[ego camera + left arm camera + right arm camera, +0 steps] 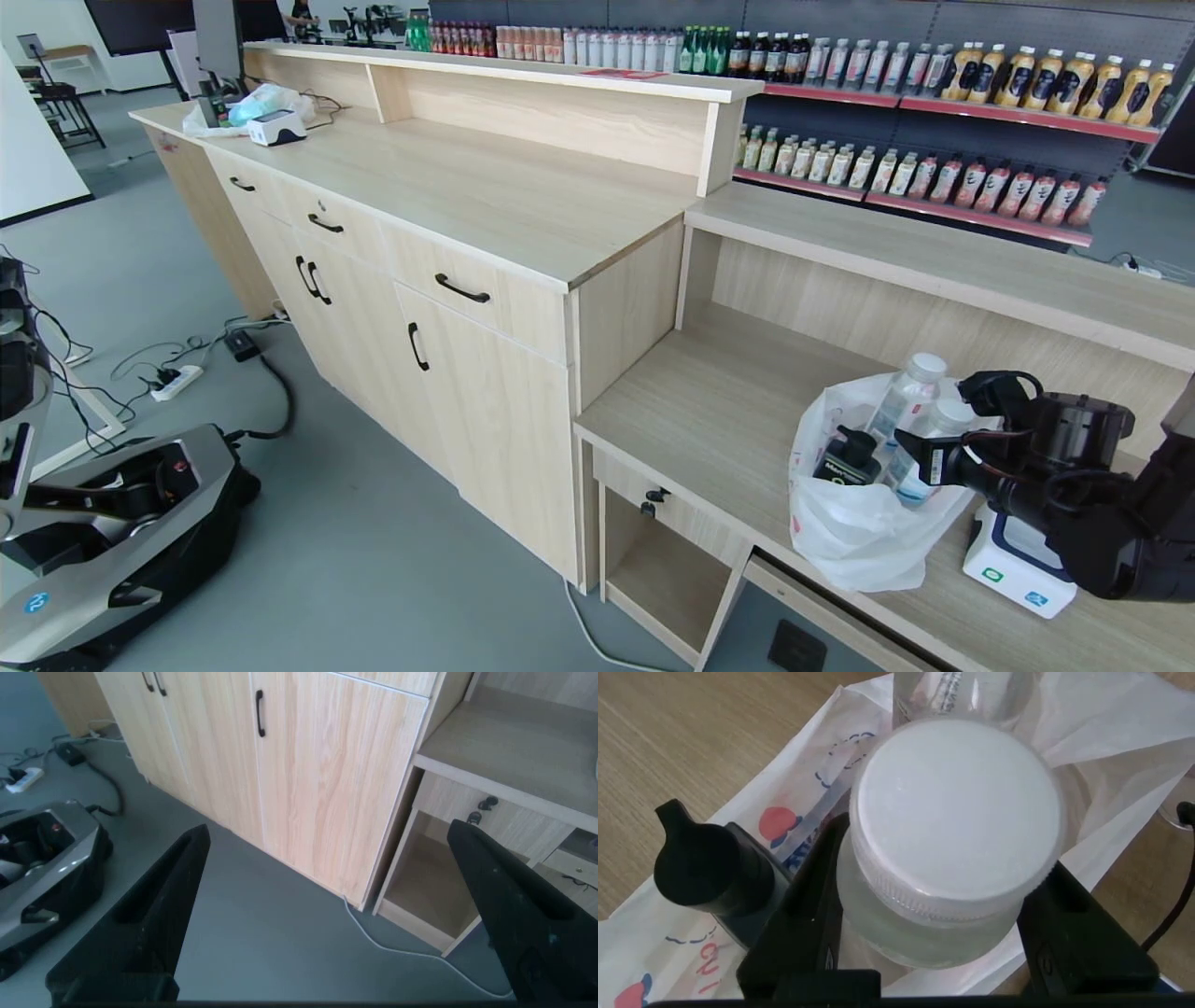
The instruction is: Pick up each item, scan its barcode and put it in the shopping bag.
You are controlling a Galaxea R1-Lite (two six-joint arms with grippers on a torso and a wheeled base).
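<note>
Shopping bag [859, 541] is white plastic, mouth open, sitting on the low counter [709, 411] on your right side. From the left: your left gripper [327, 831] hangs over the grey floor [262, 924] in front of the wood cabinet [327, 765], fingers spread wide with nothing between them. A power strip [177, 381] and cables lie on the floor further left of the cabinet. In the bag, the dark pump bottle [848, 457] stands upright on the left side. Just beside it to the right is the tall clear bottle [920, 369], whose white cap sticks out above the bag's rim. Next is the white-capped bottle [945, 413], at the bag's mouth with plastic around its lower part. Your right gripper [952, 429] is clamped on it, one finger on each side just under the cap, as you can see from the right wrist. You can't tell whether that bottle's base rests on anything. The white-and-blue scanner [1018, 560] sits on the same counter, right of the bag and under the right arm, touching or nearly touching the bag. Drink shelves [934, 103] run along the back right.
</note>
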